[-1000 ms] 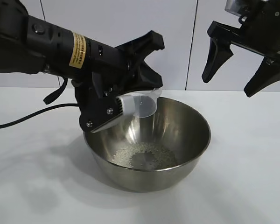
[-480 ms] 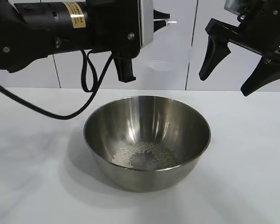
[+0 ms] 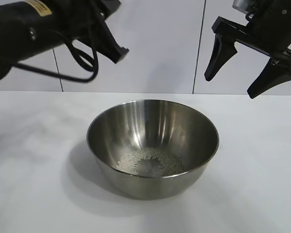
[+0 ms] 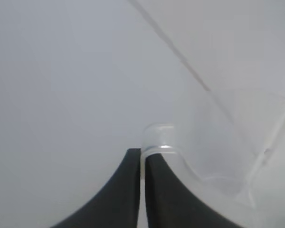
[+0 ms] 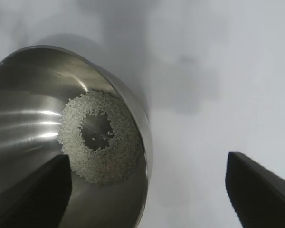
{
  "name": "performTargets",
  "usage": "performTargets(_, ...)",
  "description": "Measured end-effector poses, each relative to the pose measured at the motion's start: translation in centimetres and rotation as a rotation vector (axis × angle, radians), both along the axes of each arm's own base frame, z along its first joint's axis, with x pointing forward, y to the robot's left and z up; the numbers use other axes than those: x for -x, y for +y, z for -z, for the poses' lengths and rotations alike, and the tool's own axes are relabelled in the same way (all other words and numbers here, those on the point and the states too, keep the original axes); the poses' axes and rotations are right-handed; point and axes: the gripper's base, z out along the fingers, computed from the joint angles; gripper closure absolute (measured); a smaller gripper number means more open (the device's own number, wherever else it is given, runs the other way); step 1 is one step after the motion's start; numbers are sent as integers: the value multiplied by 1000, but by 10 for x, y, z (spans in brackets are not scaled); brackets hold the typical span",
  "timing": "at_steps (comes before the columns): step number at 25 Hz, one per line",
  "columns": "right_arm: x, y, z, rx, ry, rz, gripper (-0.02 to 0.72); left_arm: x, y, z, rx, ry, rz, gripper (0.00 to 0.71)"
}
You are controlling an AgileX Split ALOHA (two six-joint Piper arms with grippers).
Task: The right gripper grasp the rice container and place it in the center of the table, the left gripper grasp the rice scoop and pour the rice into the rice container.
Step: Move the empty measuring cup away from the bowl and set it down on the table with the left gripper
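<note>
The steel rice container [image 3: 111, 131] stands in the middle of the white table [image 3: 34, 145], with a ring of rice [image 3: 150, 162] on its bottom. My left gripper [image 3: 115, 51] is high at the back left, away from the container. In the left wrist view the left gripper [image 4: 143, 156] is shut on the tab handle of the clear rice scoop [image 4: 232, 142], which looks empty. The scoop is hidden in the exterior view. My right gripper [image 3: 230, 86] hangs open and empty above the container's right side. The right wrist view shows the right gripper [image 5: 147, 161], the container [image 5: 33, 71] and the rice [image 5: 114, 166].
White wall panels stand behind the table. Bare tabletop lies on all sides of the container.
My left gripper has lifted the scoop from its tilted pose over the container and swung up and left. The right gripper has hardly moved.
</note>
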Motion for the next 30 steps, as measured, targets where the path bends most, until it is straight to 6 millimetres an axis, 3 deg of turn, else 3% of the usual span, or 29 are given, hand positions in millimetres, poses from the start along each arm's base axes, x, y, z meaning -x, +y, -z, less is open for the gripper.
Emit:
performTargets(3, -1, 0, 0, -5, -8, 5, 93, 7, 20, -10, 156, 44, -124, 695)
performTargets(6, -2, 0, -1, -8, -19, 11, 93, 15, 33, -6, 251, 92, -178, 696)
performTargets(13, -2, 0, -1, -11, -20, 13, 93, 36, 57, 35, 263, 225, -233, 696)
performTargets(20, -2, 0, -1, -10, -25, 15, 93, 39, 103, 67, 332, 317, -309, 696)
performTargets(25, -4, 0, -2, -13, -43, 24, 93, 37, 104, 91, 243, 338, -178, 696)
performTargets(30, -4, 1, -2, -16, -43, 25, 93, 41, 104, 127, 233, 472, -194, 696)
